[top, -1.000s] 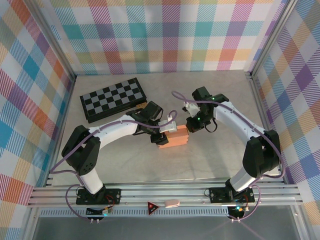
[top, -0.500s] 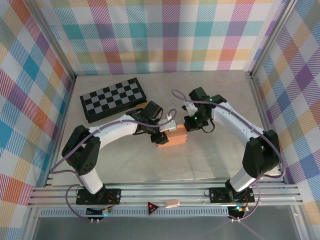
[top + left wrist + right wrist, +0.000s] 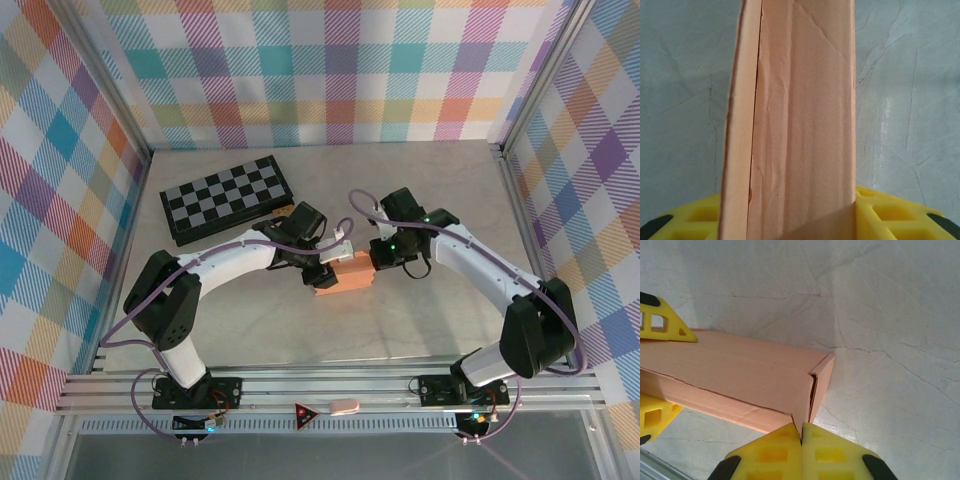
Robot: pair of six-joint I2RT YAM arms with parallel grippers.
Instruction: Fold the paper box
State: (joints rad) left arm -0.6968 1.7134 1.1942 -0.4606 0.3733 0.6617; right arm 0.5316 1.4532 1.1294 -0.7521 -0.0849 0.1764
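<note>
Looking down from above, the top external camera finds the paper box (image 3: 350,273) near the middle of the grey table (image 3: 250,325), folded into a small rectangular block between the two arms. The left gripper (image 3: 326,270) grasps the box's left end. The right gripper (image 3: 377,262) meets its right end with the jaws clenched together. A black-and-grey checkerboard (image 3: 228,198) lies well apart at the back left.

In the left wrist view, the paper box (image 3: 800,125) runs away from the camera up the middle, a broad creased face beside a narrow side face on the left. The yellow fingers (image 3: 890,212) stand on either side of it at the bottom edge, so the left gripper (image 3: 790,220) is clamped on the box.

In the right wrist view, the right gripper (image 3: 802,432) has its two fingers (image 3: 765,457) closed with a thin edge of the box's cardboard between them. Their tips touch the lower edge of the paper box (image 3: 735,375) at its near end corner. The end flap (image 3: 822,377) there stands slightly ajar, showing a dark slit. At the left, the left gripper's fingers (image 3: 662,325) hold the far end, one above and one below.
</note>
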